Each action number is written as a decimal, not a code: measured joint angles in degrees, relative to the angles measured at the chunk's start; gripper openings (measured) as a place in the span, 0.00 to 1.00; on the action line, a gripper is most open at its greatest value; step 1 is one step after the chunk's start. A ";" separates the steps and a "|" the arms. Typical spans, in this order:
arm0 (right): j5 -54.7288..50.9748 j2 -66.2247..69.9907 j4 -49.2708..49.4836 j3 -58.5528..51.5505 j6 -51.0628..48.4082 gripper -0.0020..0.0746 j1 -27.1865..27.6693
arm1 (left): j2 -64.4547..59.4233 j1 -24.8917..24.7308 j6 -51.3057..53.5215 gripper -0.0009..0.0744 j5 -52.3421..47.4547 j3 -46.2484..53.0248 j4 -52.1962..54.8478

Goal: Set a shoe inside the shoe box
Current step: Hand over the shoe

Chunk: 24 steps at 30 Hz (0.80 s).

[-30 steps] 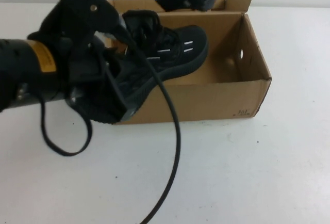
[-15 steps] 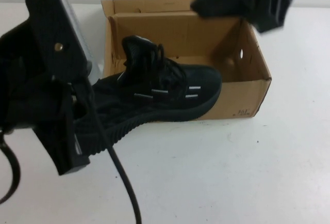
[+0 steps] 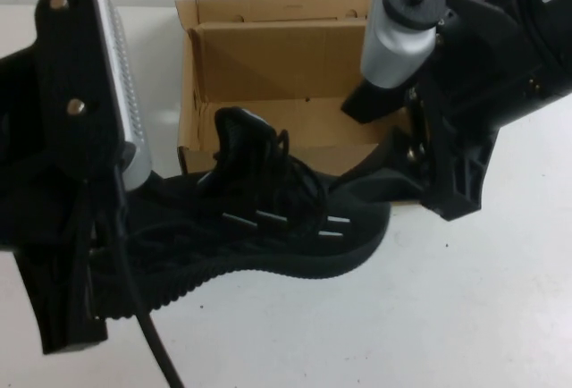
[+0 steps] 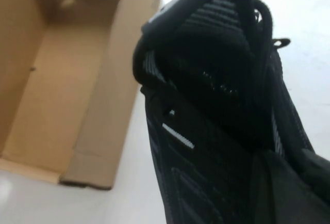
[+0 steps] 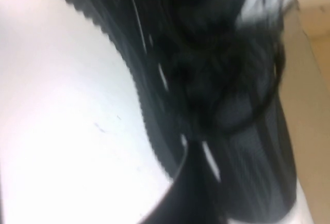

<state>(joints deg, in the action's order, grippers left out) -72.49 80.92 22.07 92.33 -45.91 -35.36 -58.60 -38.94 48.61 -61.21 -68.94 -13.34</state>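
Note:
The black shoe (image 3: 277, 227) hangs just in front of the brown cardboard shoe box (image 3: 268, 48), heel to the left and toe to the right, with its toe by the box's front wall. My left gripper (image 3: 116, 263) is shut on the shoe's heel end. The left wrist view shows the shoe (image 4: 216, 79) close up beside the open box (image 4: 103, 105), with the gripper (image 4: 289, 193) on it. My right gripper (image 3: 393, 173) is at the shoe's toe, over the box's right front part. The right wrist view shows the shoe (image 5: 216, 79) filling the picture next to the box wall (image 5: 309, 105).
The box stands open at the back middle of the white table (image 3: 500, 316), its inside bare and its flap lid folded back behind it. A black cable (image 3: 152, 352) hangs from my left arm at the front left.
The shoe has moved from over the box toward the front, now before the front wall. My right arm has come down from the back to the shoe's toe.

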 joint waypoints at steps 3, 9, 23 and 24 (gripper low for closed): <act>0.13 -0.04 3.16 0.00 -2.32 0.78 -0.53 | 0.00 0.00 1.26 0.04 0.38 0.00 -2.25; 0.23 0.79 5.26 0.00 -3.64 0.80 -0.95 | 0.00 0.00 1.98 0.04 0.81 0.00 -4.12; 0.46 5.93 10.64 0.00 -3.88 0.73 -0.95 | 0.00 0.00 4.28 0.04 1.22 0.00 -6.08; 0.46 5.93 10.74 0.00 -3.88 0.67 -0.95 | 0.00 0.00 4.28 0.04 1.55 0.00 -6.08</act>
<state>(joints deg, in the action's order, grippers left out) -72.03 86.85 32.80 92.33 -49.79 -36.30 -58.60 -38.94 52.90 -59.66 -68.94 -19.42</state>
